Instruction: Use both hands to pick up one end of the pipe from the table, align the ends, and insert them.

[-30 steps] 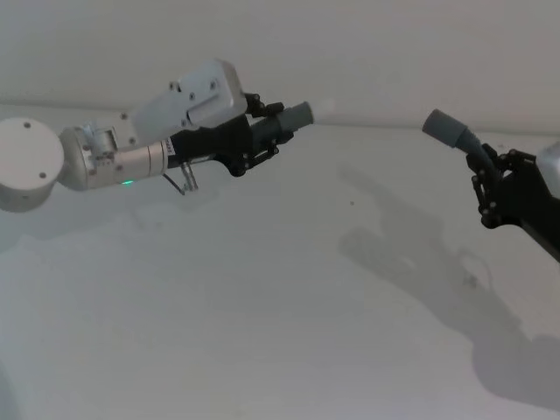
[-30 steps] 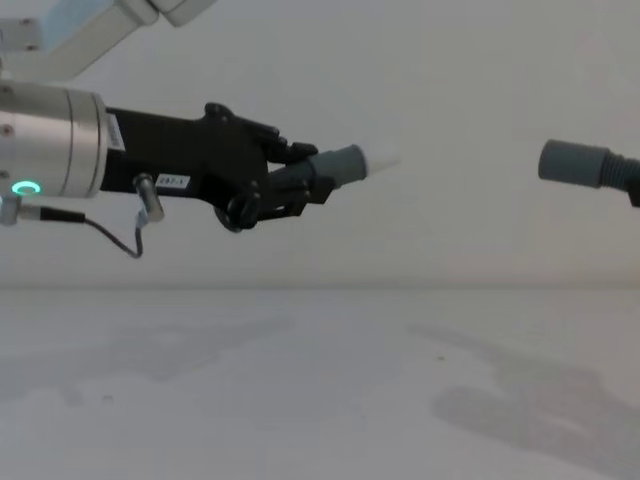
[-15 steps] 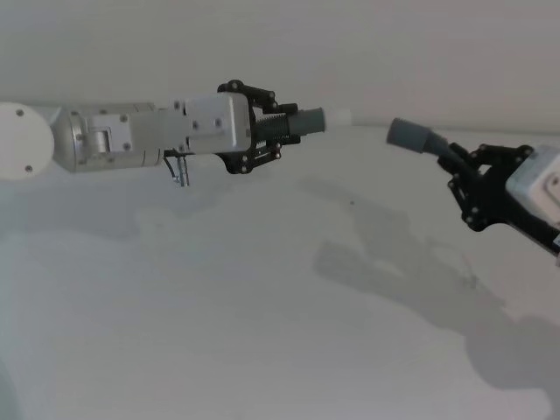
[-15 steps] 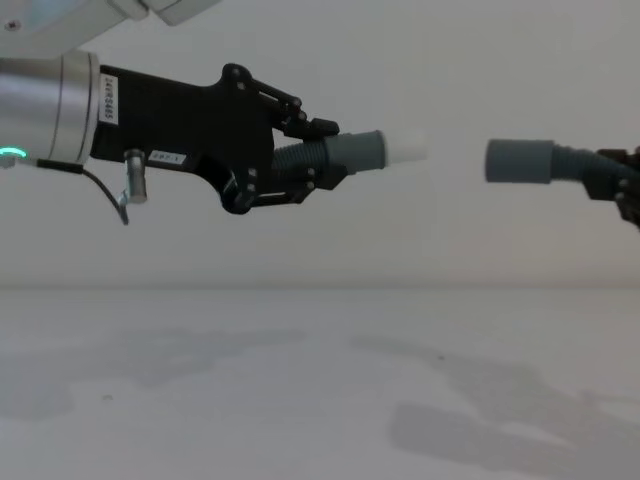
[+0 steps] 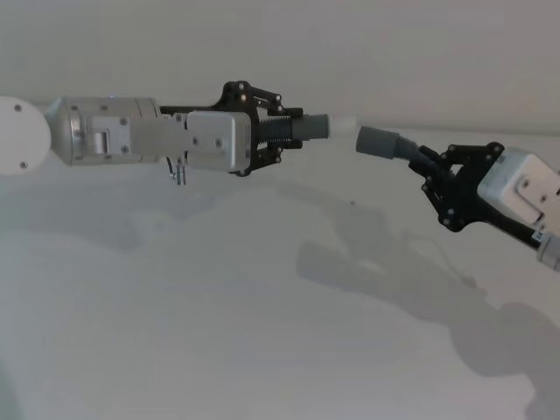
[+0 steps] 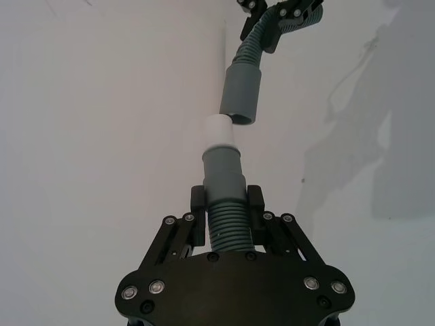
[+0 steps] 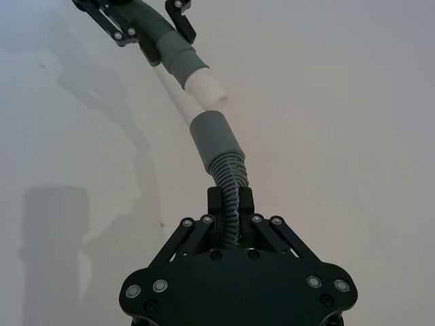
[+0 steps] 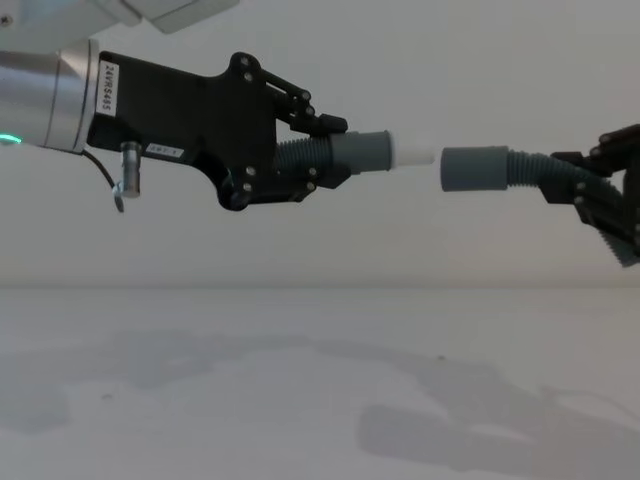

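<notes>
The head camera looks forward and down on the table (image 5: 219,332); the chest camera, lower, looks level across it, and both share the gap between the white tip (image 5: 343,122) and the open socket (image 5: 374,140). The wrist cameras sit close behind the left gripper (image 6: 226,204), clamped on the shorter hose piece (image 6: 224,173), and the right gripper (image 7: 230,204), clamped on the longer hose piece (image 7: 216,142). Each looks along its piece to that same gap, seemingly almost head-on at the other arm.
</notes>
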You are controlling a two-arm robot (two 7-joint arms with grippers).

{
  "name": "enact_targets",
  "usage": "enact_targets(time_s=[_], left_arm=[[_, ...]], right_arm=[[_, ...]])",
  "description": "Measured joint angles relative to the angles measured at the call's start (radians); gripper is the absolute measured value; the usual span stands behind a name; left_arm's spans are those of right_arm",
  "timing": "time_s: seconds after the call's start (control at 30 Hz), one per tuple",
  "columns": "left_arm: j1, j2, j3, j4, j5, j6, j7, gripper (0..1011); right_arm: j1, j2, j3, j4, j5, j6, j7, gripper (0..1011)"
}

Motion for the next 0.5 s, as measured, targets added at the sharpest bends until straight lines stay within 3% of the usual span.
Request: enact_targets(time_s=[0.5], left_arm=[[-0.01,0.006,0.006,-0.001,0.016,-0.02,-0.003,347]], right_arm=[[0.026,-0.007,-0.017,0.007,0.013,0.004,0.015,135]])
